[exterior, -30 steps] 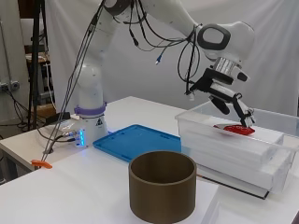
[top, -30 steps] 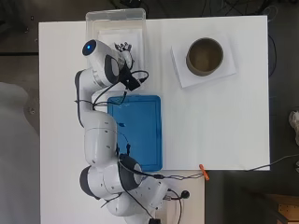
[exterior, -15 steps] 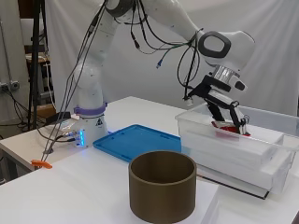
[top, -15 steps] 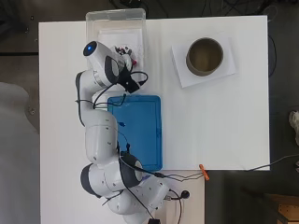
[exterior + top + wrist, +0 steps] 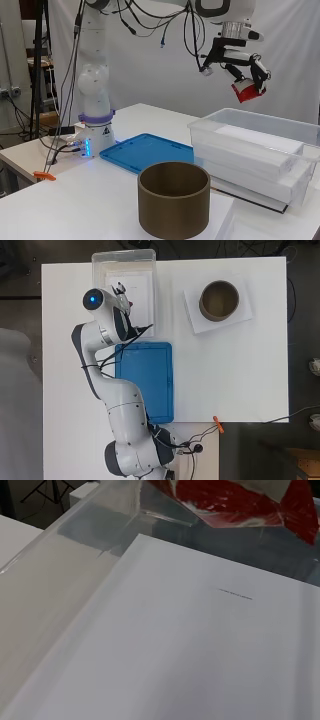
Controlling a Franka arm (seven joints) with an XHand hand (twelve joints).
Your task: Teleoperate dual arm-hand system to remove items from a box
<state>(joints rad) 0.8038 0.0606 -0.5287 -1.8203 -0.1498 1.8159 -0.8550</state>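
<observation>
The robot hand has risen out of the clear box since the earlier frame, fingers curled round a red packet now held well above it. Nearest stands the brown cylinder; behind it, the blue tray on the surface. The packet's long axis cannot be made out.

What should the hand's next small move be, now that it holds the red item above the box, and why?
Probably carry it sideways, away from the clear box. The hand has its fingers curled on the red packet, which hangs well above the rim, so it looks free to travel toward open table.
</observation>
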